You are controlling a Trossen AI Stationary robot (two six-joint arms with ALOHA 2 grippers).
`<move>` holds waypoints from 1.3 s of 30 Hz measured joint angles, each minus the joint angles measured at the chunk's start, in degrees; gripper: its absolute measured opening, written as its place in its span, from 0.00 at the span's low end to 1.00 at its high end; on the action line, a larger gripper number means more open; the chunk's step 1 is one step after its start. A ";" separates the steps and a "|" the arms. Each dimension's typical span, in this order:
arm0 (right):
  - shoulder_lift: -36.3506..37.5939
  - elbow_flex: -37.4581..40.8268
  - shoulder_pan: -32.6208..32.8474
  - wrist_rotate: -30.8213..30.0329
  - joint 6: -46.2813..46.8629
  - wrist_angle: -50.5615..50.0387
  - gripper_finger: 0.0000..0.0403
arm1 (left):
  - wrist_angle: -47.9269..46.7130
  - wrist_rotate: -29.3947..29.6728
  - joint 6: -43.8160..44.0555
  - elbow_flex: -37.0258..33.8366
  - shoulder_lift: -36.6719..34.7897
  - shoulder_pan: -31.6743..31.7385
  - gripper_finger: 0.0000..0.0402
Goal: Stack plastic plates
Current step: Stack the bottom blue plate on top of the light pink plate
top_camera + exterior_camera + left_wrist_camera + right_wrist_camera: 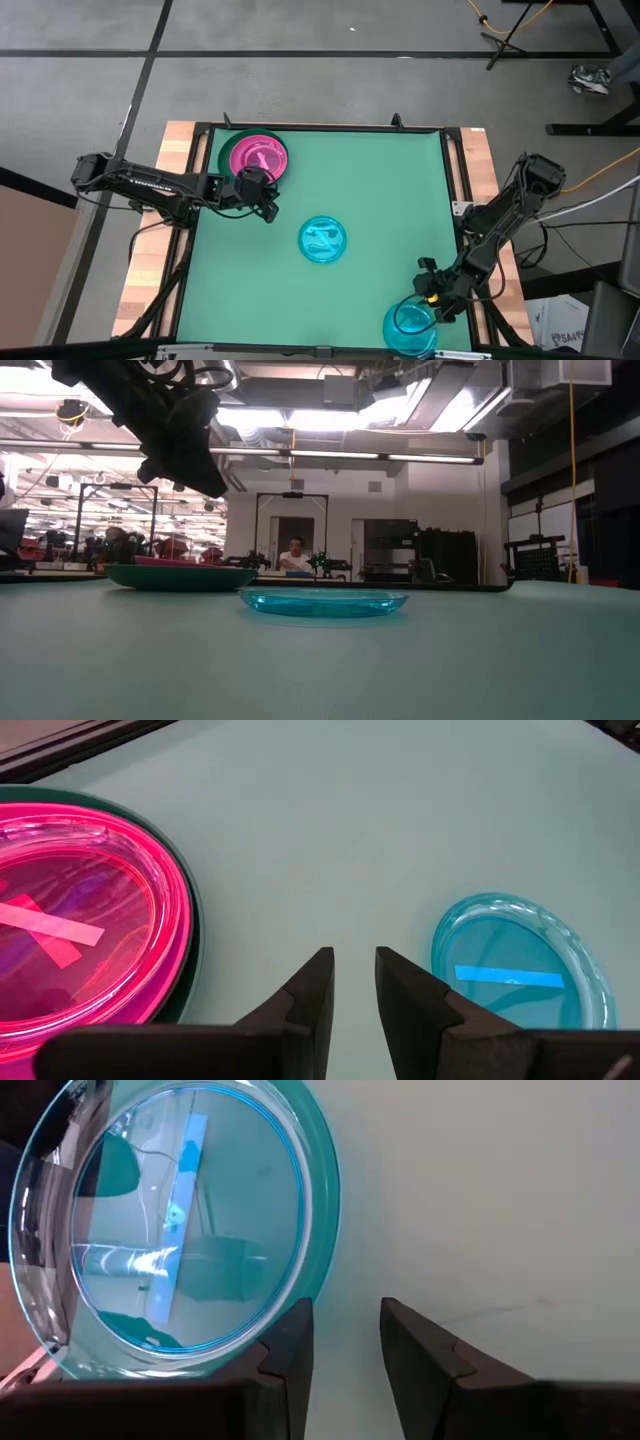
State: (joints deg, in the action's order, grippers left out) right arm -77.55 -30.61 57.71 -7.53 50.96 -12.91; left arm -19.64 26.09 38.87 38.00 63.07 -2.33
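A stack with pink plates (260, 157) on top of a dark green plate (225, 150) sits at the table's far left; it also shows in the left wrist view (80, 920). My left gripper (353, 960) hovers open just near-side of it (268, 208), holding nothing. One cyan plate (323, 240) lies flat mid-table. A second cyan plate (170, 1220) lies at the near right corner (410, 325), its near part over the mat's edge. My right gripper (345, 1315) stands open beside this plate's rim, nothing between its fingers. My right gripper slants down from the table's right side. One fingertip (292, 1325) stands right at the rim (318, 1270) of the near-right cyan plate. I cannot tell whether it touches the rim. The plate lies on the table.
A black frame (455, 170) and wooden side strips (175, 150) border the green mat. Bare mat lies between the stack, the middle plate and the corner plate. People and lab equipment show in the room beyond the far edge (293, 555).
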 joint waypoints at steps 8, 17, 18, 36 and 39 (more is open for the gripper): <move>0.15 -0.02 0.02 0.01 0.03 2.63 0.27 | 0.00 0.00 0.00 0.00 0.00 0.00 0.17; -0.03 -0.07 0.02 -0.01 -0.17 5.63 0.27 | 0.00 0.00 0.00 0.01 0.00 0.00 0.17; -0.28 -0.07 0.02 -0.22 -0.18 5.57 0.27 | 0.00 0.00 0.00 0.00 0.00 0.00 0.17; -5.54 -0.11 0.02 -0.44 -0.20 7.48 0.27 | 0.00 0.00 0.00 0.01 0.00 0.00 0.17; -5.54 -0.11 0.02 -0.44 -0.20 7.48 0.27 | 0.01 0.00 -0.01 0.02 -0.02 0.00 0.17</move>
State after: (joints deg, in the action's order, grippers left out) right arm -83.09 -30.72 57.74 -7.97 50.76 -5.43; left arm -19.63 26.09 38.87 38.02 63.05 -2.33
